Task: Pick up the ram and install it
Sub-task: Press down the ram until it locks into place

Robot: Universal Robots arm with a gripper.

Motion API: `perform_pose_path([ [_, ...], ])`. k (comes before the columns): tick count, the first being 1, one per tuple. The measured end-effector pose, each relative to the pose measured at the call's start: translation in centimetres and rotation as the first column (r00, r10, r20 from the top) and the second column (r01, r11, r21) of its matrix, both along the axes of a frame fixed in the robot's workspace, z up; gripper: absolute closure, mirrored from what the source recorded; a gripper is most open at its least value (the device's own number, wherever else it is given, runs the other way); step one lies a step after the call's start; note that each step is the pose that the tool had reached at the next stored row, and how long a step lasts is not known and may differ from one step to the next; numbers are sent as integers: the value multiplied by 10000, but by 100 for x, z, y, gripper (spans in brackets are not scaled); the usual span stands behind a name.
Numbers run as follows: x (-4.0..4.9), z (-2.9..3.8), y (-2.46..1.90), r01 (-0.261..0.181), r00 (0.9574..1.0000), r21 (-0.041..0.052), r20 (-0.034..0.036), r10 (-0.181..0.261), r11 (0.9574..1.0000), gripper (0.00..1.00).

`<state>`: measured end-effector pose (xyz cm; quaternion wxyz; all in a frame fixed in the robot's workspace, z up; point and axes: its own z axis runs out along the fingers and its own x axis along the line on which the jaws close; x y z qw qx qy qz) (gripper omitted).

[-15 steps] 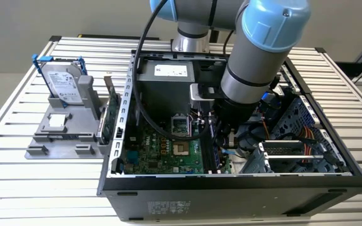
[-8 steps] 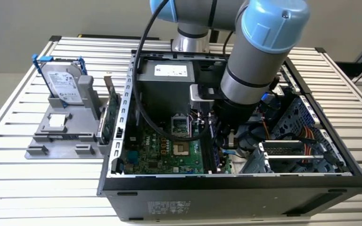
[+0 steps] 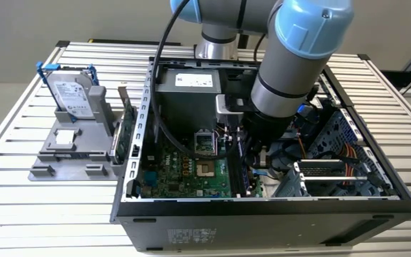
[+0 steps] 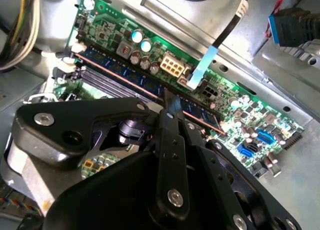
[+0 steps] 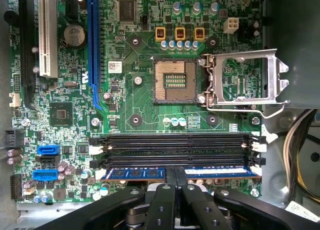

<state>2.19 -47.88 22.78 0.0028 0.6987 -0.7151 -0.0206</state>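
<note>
- Pretty far along: the ram (image 5: pixel 180 173) is already off the table and down inside the PC case (image 3: pixel 263 206), sitting in the outermost memory slot on the motherboard (image 5: pixel 140 89), next to the three empty slots (image 5: pixel 175 149).
- Can't tell if it's fully clicked in. The end clips are hard to read, so I'd guess seating isn't confirmed yet.
- The gripper (image 5: pixel 175 182) is right on top of the stick's middle, fingers (image 4: pixel 172 107) narrowed and pressing down on its upper edge.
- In the exterior view the arm (image 3: pixel 291 69) reaches down into the case's right half.
</note>
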Motion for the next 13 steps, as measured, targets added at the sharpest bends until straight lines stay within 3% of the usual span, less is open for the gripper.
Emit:
perform_pose_path([
  [6, 0, 152, -1, -1, 10000, -6, -2, 1, 10000, 100],
  [13, 0, 267, -1, -1, 10000, -5, -2, 1, 10000, 100],
])
